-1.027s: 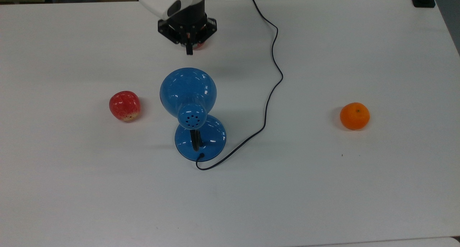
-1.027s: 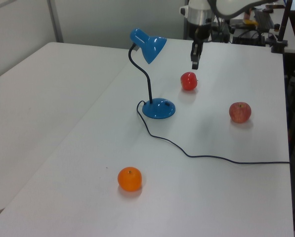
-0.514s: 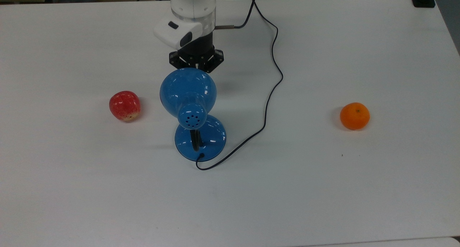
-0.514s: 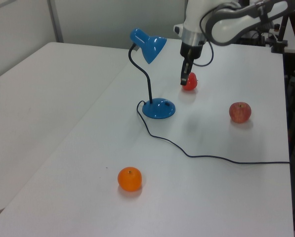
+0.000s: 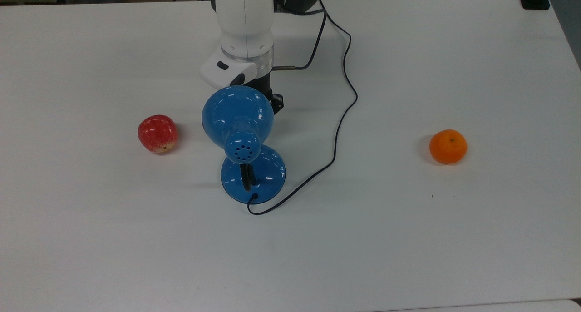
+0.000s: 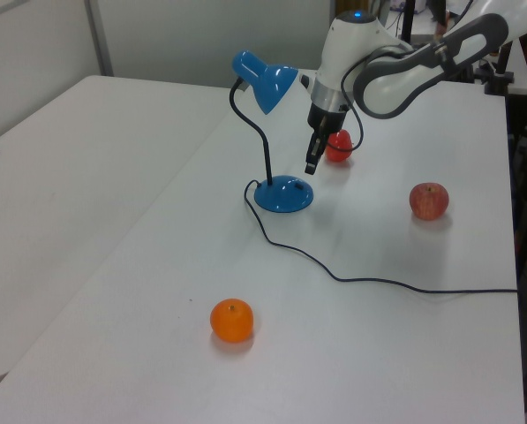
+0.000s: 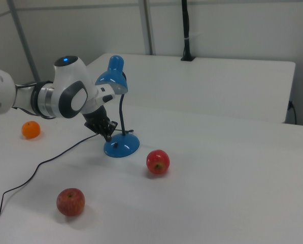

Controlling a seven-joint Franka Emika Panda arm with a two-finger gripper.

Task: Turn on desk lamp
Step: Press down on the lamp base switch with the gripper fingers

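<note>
Hand (image 6: 311, 164) first: from my station I see it hanging just above the round blue base (image 6: 283, 193) of the desk lamp (image 5: 238, 121), at about one o'clock from that base in the left view, its fingers drawn together into one dark tip and holding nothing. Going left to right across the top view, a red apple (image 5: 157, 133) lies at nine o'clock from the lamp, well apart from it; the lamp stands mid-tabletop with its dome shade covering most of the wrist at twelve o'clock; its thin black cord (image 5: 338, 135) leaves the base at six o'clock and snakes off toward one o'clock; an orange (image 5: 448, 146) sits far out at three o'clock. A second red apple (image 6: 338, 146) lies to the right of the hand in the left view. I see no glow under the shade, so I judge the lamp is still off: the approach looks nearly done, while the press on whatever switch sits on the base, which I cannot make out, is left to do. Compared with a second ago, the arm has come forward from the far edge of the tabletop (image 5: 454, 248) and dropped low beside the lamp's black neck; lamp, cord and fruit have not shifted.
</note>
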